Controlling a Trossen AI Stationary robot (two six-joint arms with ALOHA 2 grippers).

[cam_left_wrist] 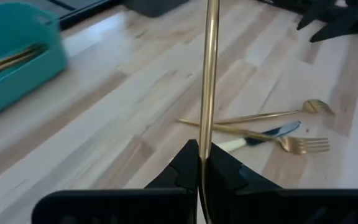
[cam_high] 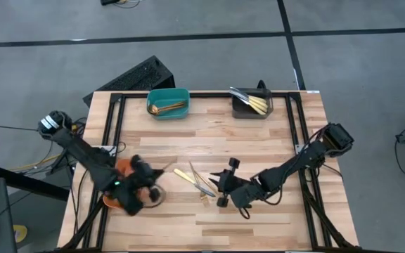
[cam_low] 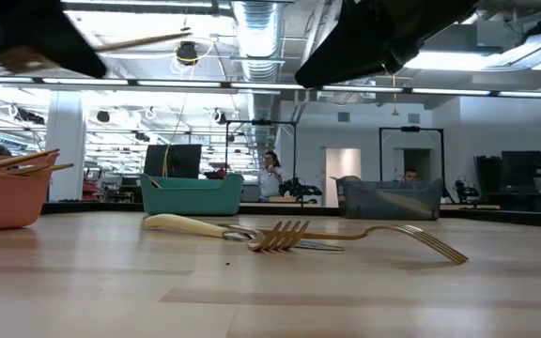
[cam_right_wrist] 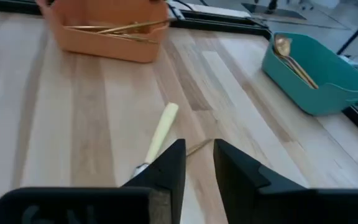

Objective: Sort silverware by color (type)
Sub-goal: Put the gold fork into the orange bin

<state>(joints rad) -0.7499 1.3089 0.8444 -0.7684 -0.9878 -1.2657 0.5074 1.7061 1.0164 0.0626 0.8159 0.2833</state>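
My left gripper [cam_high: 150,183] hangs over the orange bin [cam_high: 120,169] at the table's left, shut on a slim gold piece of silverware [cam_left_wrist: 211,68]; its head is out of view. Two gold forks [cam_high: 204,188] and a cream-handled knife [cam_high: 184,175] lie flat on the wood at the table's middle. My right gripper [cam_high: 221,185] stands just right of them, open by a narrow gap, nothing between its fingers [cam_right_wrist: 174,167]. The knife's handle [cam_right_wrist: 161,132] lies just beyond its fingertips. My left gripper pinches the gold piece's thin handle [cam_left_wrist: 205,149] between its two shut fingers [cam_left_wrist: 185,169]. The handle runs on straight ahead past the fingertips, along the fingers. The piece is lifted clear of the table and shows high up in the low view [cam_low: 144,40], nearly level.
A teal bin [cam_high: 168,103] with gold spoons stands at the far edge, left of middle. A dark grey bin [cam_high: 252,105] with knives stands to its right. The orange bin [cam_right_wrist: 104,32] holds several gold pieces. Bare wood lies along the near edge.
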